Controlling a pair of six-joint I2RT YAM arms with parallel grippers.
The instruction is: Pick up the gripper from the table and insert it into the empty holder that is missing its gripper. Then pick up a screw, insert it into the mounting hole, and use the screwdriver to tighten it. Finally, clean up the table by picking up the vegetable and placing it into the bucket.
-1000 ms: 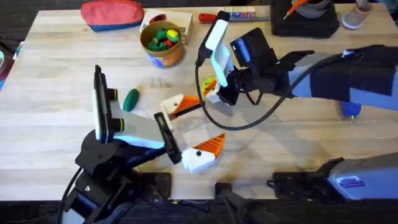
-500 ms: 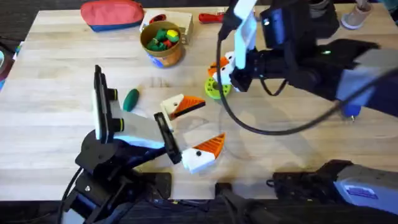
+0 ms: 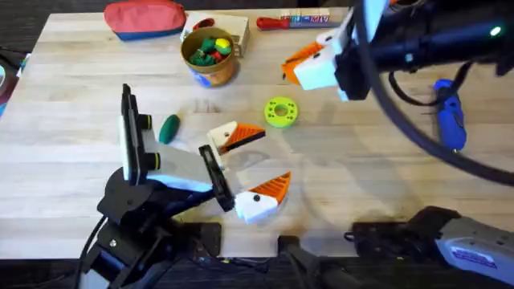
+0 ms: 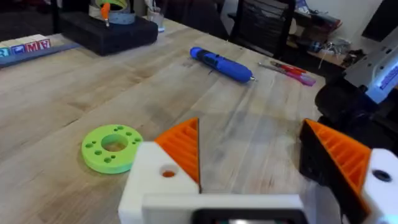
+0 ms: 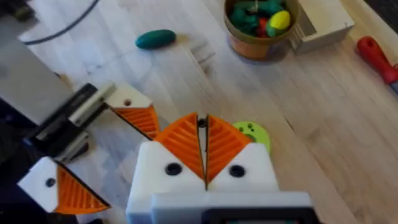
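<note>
My left gripper [image 3: 245,167] [image 4: 255,155] rests low over the table and is open wide, each white finger block carrying an orange ribbed wedge. My right gripper [image 3: 309,63] [image 5: 202,146] hangs high above the back of the table, shut, its two orange pads closed on a screw. The dark green vegetable [image 3: 169,128] [image 5: 155,39] lies left of the left gripper. The bucket [image 3: 209,54] [image 5: 261,28], yellow-rimmed, holds several toy pieces. The blue screwdriver [image 3: 450,120] [image 4: 221,64] lies at the right. A loose gripper wedge and an empty holder are out of view.
A yellow-green ring [image 3: 279,111] [image 4: 112,147] [image 5: 252,134] lies mid-table. At the back sit a red pouch [image 3: 144,18], a white box [image 3: 237,28], a red-handled tool [image 3: 277,22] [image 5: 376,56] and a black box [image 4: 109,31].
The right arm has lifted and swung toward the back right, uncovering the green ring and the blue screwdriver. The left arm has stayed still.
</note>
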